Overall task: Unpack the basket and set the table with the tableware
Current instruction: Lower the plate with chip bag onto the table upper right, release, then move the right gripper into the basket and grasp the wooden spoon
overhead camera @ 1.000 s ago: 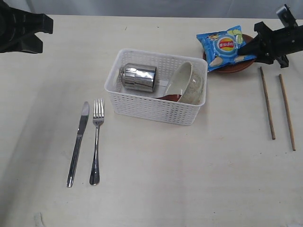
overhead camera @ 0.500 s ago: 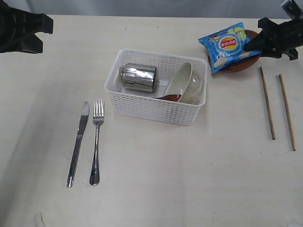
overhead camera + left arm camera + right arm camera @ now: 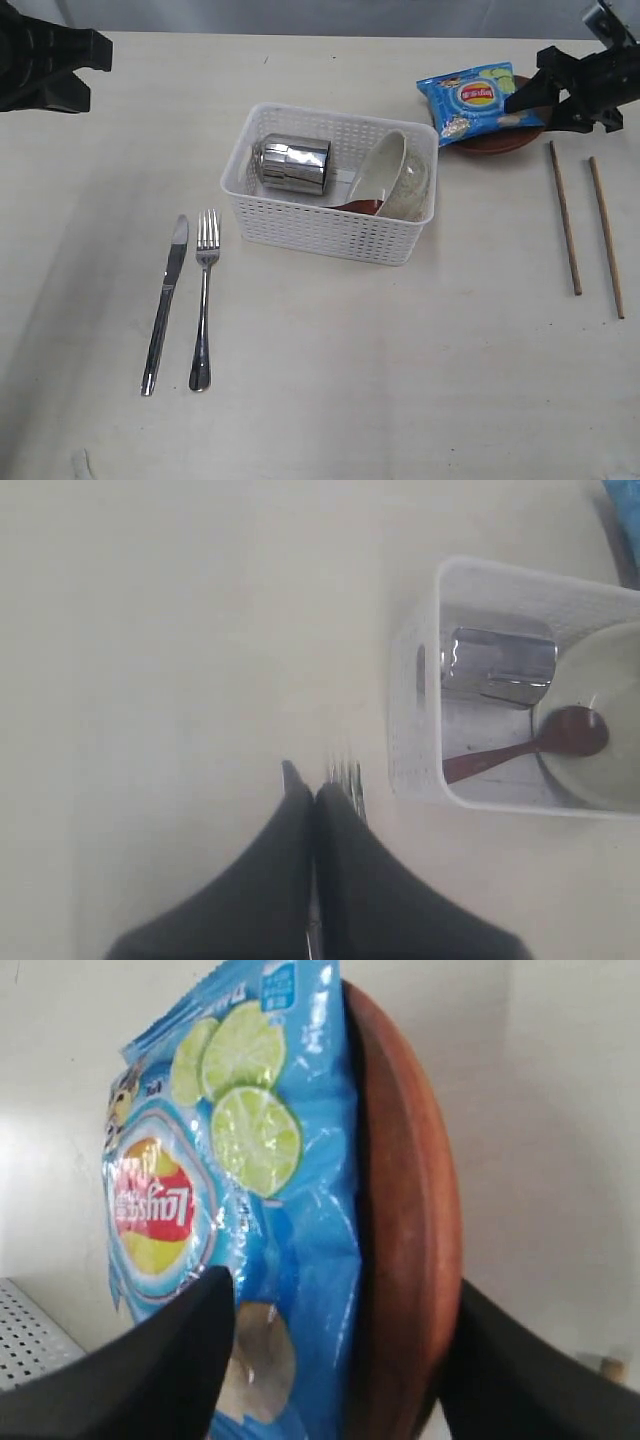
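Step in hand, as I judge it: right gripper (image 3: pixel 528 100), jaws spread, straddles blue chip bag (image 3: pixel 470 100) and small brown round plate (image 3: pixel 405 1220) at two o'clock from white lattice plastic basket (image 3: pixel 300 225). Next: clear bag without dragging plate.

Left gripper (image 3: pixel 315 800) pressed together, empty, at ten o'clock.

Shiny steel cup (image 3: pixel 291 164), off-white bowl (image 3: pixel 380 170) and red-brown spoon (image 3: pixel 530 742) lie in basket.

The pale surface (image 3: pixel 400 380) carries a knife (image 3: pixel 165 303) beside a fork (image 3: pixel 203 298), a white basket (image 3: pixel 330 184), a brown plate (image 3: pixel 495 140), and two chopsticks (image 3: pixel 563 217).
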`<state>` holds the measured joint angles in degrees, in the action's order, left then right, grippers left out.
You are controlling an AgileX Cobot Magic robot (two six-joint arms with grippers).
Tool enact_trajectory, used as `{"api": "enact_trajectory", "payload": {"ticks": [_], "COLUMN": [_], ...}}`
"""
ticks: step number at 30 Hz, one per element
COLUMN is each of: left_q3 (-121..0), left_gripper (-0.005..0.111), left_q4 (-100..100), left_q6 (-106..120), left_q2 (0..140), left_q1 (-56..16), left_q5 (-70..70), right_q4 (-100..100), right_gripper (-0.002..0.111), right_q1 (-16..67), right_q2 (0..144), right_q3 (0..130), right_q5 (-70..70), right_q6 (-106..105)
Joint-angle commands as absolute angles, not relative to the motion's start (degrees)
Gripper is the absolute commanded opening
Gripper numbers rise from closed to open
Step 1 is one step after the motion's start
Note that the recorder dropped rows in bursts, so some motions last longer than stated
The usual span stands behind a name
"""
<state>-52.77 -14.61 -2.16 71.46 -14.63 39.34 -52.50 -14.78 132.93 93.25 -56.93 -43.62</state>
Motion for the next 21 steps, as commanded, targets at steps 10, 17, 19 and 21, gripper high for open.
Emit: {"api": "enact_trajectory", "payload": {"ticks": [10,17,19,21], "left_q3": [-52.4,-52.4,-52.4,-52.4], "left_gripper": [0.000,0.000,0.000,0.000], "left_q4": [-15.4,-15.4,-15.4,-15.4], "left_q6": [-2.4,-2.4,-2.4,-2.4], "left_q2": [71.4,71.4,71.4,71.4], "left_q1": [-14.5,-14.5,-14.5,-14.5], "left_q5": [38.7,38.7,38.7,38.7], "right_q4": [-45.3,-49.6,-53.5,-57.3], "right_gripper": [0.056,0.056,0.056,0.056], "right_q1": [-15.6,-15.7,-15.1,-13.8], "right_q2": [130.5,127.9,126.7,125.2], "right_q3": [97.9,97.9,97.9,97.9], "right_q5": [-58.5,-59.0,-60.0,-61.3], "right_q6": [-40.2,-38.4,-38.4,-39.0]}}
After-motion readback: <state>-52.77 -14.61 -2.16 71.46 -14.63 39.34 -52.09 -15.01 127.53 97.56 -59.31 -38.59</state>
